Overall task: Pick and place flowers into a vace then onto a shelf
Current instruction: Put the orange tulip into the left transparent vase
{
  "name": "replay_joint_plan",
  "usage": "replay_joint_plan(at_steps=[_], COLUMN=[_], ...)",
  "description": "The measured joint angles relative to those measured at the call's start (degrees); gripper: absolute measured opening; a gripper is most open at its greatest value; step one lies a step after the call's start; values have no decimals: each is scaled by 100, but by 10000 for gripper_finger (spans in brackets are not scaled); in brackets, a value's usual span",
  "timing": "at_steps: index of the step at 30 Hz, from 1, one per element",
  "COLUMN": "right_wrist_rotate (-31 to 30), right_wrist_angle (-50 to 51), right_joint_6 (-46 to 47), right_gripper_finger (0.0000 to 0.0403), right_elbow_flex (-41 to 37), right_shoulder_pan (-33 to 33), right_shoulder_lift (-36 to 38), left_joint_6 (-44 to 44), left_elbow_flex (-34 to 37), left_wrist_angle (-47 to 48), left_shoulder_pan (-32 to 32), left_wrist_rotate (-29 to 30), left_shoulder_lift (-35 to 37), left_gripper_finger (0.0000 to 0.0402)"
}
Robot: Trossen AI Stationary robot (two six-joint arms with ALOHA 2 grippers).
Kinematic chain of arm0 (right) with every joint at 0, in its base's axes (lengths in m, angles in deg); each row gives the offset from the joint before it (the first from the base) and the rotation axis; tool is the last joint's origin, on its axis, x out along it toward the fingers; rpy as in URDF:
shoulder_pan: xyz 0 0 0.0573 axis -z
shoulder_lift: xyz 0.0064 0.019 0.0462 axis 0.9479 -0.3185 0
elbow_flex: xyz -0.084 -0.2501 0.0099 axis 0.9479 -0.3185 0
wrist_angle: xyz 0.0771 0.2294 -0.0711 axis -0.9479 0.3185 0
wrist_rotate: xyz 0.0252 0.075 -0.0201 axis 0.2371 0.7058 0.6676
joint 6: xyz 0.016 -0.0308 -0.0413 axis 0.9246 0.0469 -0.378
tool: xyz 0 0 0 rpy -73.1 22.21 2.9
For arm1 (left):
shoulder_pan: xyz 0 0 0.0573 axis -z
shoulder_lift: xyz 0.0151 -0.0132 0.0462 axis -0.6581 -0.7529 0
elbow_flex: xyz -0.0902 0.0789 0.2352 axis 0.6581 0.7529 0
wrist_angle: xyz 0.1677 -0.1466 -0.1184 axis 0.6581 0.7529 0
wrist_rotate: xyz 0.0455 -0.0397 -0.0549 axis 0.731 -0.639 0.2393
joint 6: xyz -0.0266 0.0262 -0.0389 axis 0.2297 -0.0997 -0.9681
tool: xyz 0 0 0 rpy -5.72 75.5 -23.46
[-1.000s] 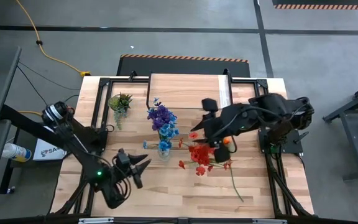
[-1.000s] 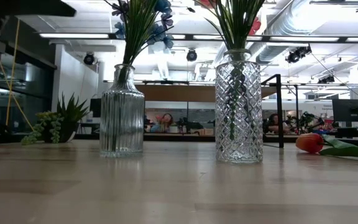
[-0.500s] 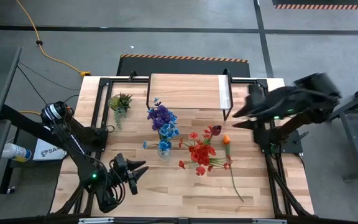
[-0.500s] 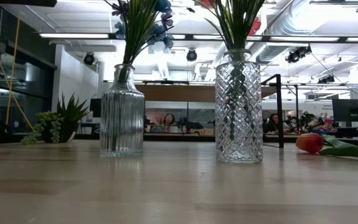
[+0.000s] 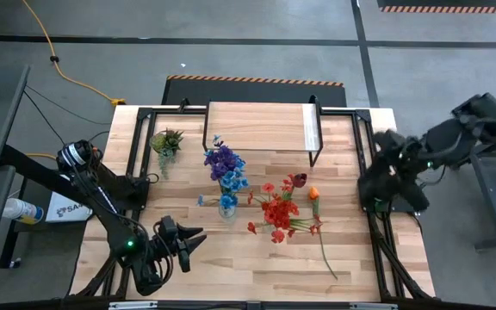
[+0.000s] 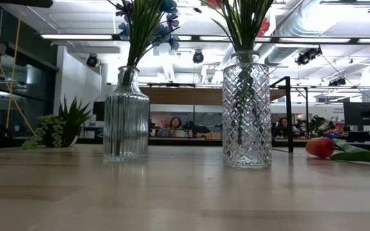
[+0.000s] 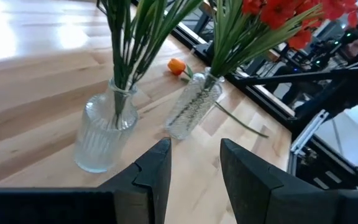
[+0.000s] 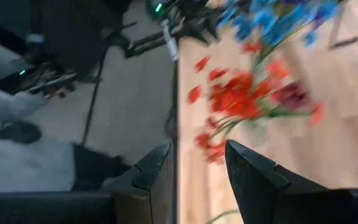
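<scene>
Purple and blue flowers [image 5: 225, 168] stand in a ribbed glass vase [image 6: 126, 115]. Red flowers [image 5: 276, 209] stand in a diamond-cut glass vase [image 6: 246, 112] to its right. One orange flower [image 5: 313, 194] lies flat on the table beside the red bunch, its stem running toward the near edge; its bloom [image 6: 320, 147] shows in the low view. The shelf [image 5: 261, 127] stands at the far edge. My left gripper [image 7: 194, 165] is open, low over the near-left table [image 5: 189, 242], facing both vases. My right gripper [image 8: 197, 168] is open, drawn back over the frame rails at the table's right side [image 5: 386, 145].
A small green potted plant [image 5: 166, 142] sits at the far left of the table, left of the shelf. Dark frame rails run along the table's right side [image 5: 377, 207]. Bare planks lie between the vases and the near edge [image 5: 257, 258].
My right arm has swung away from above the red flowers and orange bloom, toward the table's right edge. My left gripper has drifted slightly toward the near edge. The vases and the orange flower have stayed where they were.
</scene>
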Motion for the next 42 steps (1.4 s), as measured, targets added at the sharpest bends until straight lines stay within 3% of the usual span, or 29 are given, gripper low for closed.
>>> replay_joint_plan(at_steps=[17, 26, 30, 42], right_wrist_rotate=[75, -708, -753, -468], right_wrist_angle=[0, 0, 1, 0], right_joint_6=[2523, 4421, 5055, 5614], right_gripper_finger=[139, 115, 102, 52], right_elbow_flex=[-4, -4, -4, -4], right_shoulder_pan=[-2251, -3266, -3519, -3616], right_shoulder_lift=[-1665, -2484, -2890, -4272], left_joint_6=[2, 148, 155, 155], left_elbow_flex=[-4, -4, -4, -4], left_wrist_angle=[-231, -253, -253, -266], left_shoulder_pan=[0, 0, 0, 0], left_wrist_rotate=[-75, -142, -317, -604], left_shoulder_lift=[0, 0, 0, 0], left_gripper_finger=[170, 170, 170, 170])
